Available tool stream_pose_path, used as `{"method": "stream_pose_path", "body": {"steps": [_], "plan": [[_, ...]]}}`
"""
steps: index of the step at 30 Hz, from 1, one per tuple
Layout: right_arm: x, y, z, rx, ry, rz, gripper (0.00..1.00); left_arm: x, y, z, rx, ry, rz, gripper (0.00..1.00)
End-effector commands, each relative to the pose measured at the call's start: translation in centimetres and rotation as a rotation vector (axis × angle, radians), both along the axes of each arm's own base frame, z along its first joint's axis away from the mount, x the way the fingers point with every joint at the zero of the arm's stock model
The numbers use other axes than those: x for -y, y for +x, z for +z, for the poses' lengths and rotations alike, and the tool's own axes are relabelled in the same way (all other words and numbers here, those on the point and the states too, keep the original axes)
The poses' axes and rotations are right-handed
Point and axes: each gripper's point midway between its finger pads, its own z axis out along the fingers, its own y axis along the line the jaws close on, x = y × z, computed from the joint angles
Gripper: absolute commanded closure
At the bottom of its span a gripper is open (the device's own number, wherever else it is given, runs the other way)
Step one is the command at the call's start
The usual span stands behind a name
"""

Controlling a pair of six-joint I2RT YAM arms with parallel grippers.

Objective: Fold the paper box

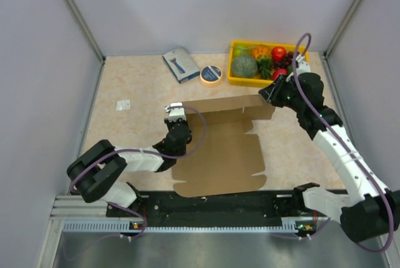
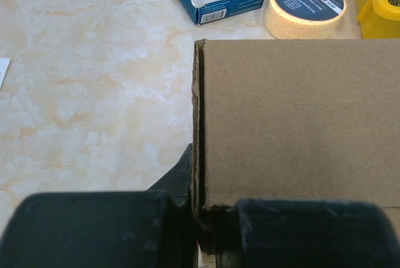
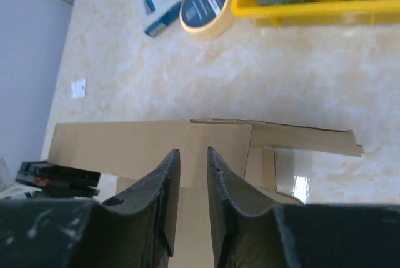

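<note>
The paper box [image 1: 219, 155] is a brown die-cut cardboard sheet lying in the middle of the table, with its far panel standing up. My left gripper [image 1: 175, 113] is at the left end of that raised panel. In the left wrist view its fingers [image 2: 200, 218] are shut on the upright edge of the cardboard [image 2: 300, 124]. My right gripper [image 1: 270, 95] hovers at the panel's right end. In the right wrist view its fingers [image 3: 194, 152] stand a narrow gap apart above the cardboard [image 3: 125, 146], with nothing between them.
A yellow fruit tray [image 1: 237, 80] stands at the back right, close behind the right gripper. A tape roll [image 1: 211, 74] and a blue-grey packet [image 1: 180, 64] lie behind the box. A small white slip [image 1: 122, 104] lies on the left. Walls enclose three sides.
</note>
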Motion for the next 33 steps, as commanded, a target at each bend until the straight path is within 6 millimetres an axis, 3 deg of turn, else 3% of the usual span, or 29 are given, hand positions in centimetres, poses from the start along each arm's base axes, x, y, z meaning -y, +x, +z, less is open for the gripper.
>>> {"method": "stream_pose_path", "body": {"steps": [1, 2, 3, 5, 6, 7, 9, 14, 15, 17, 18, 20, 21, 23, 24, 26, 27, 31, 32, 33], "plan": [[-2.9, 0.1, -3.1, -0.104, 0.044, 0.129, 0.78, 0.4, -0.7, -2.0, -0.063, 0.022, -0.030, 1.00], [-3.1, 0.0, -3.4, -0.104, 0.052, 0.130, 0.80, 0.5, -0.6, -2.0, -0.063, 0.022, -0.030, 1.00], [-3.1, -0.4, -5.3, -0.131, 0.047, 0.116, 0.86, 0.6, -0.6, -1.9, -0.065, 0.021, -0.033, 1.00], [-3.5, -0.4, -5.3, -0.107, 0.084, 0.102, 0.92, 0.8, -0.6, -1.8, -0.063, 0.013, -0.038, 1.00], [-4.0, -0.9, -6.6, -0.131, 0.098, 0.117, 0.92, 1.0, -0.5, -1.7, -0.064, 0.011, -0.046, 1.00], [-4.7, -0.5, -6.3, -0.114, 0.140, 0.121, 0.92, 1.1, -0.5, -1.7, -0.064, 0.011, -0.049, 1.00], [-5.9, -0.6, -7.9, -0.143, 0.175, 0.157, 0.92, 1.2, -0.5, -1.8, -0.068, 0.013, -0.055, 1.00], [-7.8, -0.2, -7.7, -0.109, 0.208, 0.239, 0.89, 1.1, -0.8, -2.2, -0.077, 0.015, -0.061, 1.00], [-7.2, 0.1, -7.3, -0.095, 0.178, 0.218, 0.86, 0.8, -1.0, -2.5, -0.083, 0.015, -0.056, 1.00], [-4.7, -0.2, -8.6, -0.101, 0.002, 0.166, 0.83, 0.6, -1.2, -2.4, -0.084, -0.005, -0.046, 1.00], [-1.9, -0.9, -9.4, -0.134, -0.102, 0.061, 0.80, 0.5, -1.3, -2.6, -0.088, -0.006, -0.044, 1.00], [1.1, -1.9, -10.1, -0.122, -0.233, 0.003, 0.78, 0.3, -1.4, -2.6, -0.090, -0.019, -0.040, 1.00], [2.8, -2.7, -11.8, -0.143, -0.289, -0.038, 0.77, 0.3, -1.5, -2.7, -0.091, -0.021, -0.040, 1.00], [5.7, -3.1, -11.0, -0.065, -0.328, -0.074, 0.75, 0.3, -1.5, -2.6, -0.088, -0.020, -0.040, 1.00], [6.2, -3.6, -12.1, -0.072, -0.315, -0.049, 0.71, 0.1, -1.5, -2.7, -0.089, -0.014, -0.038, 1.00], [7.3, -3.2, -10.9, 0.002, -0.286, -0.046, 0.67, 0.0, -1.6, -2.5, -0.085, 0.002, -0.048, 1.00], [8.2, -2.9, -10.7, 0.013, -0.248, -0.050, 0.60, 0.0, -1.8, -2.5, -0.086, 0.010, -0.056, 1.00], [7.3, -0.2, -8.5, 0.143, -0.262, 0.071, 0.44, -0.3, -2.0, -2.0, -0.064, 0.033, -0.082, 1.00], [7.1, 0.3, -9.8, 0.101, -0.257, 0.094, 0.39, -0.3, -2.1, -2.1, -0.064, 0.039, -0.086, 1.00], [6.6, 1.2, -8.4, 0.145, -0.251, 0.126, 0.39, -0.5, -2.1, -2.3, -0.065, 0.044, -0.085, 1.00]]}}
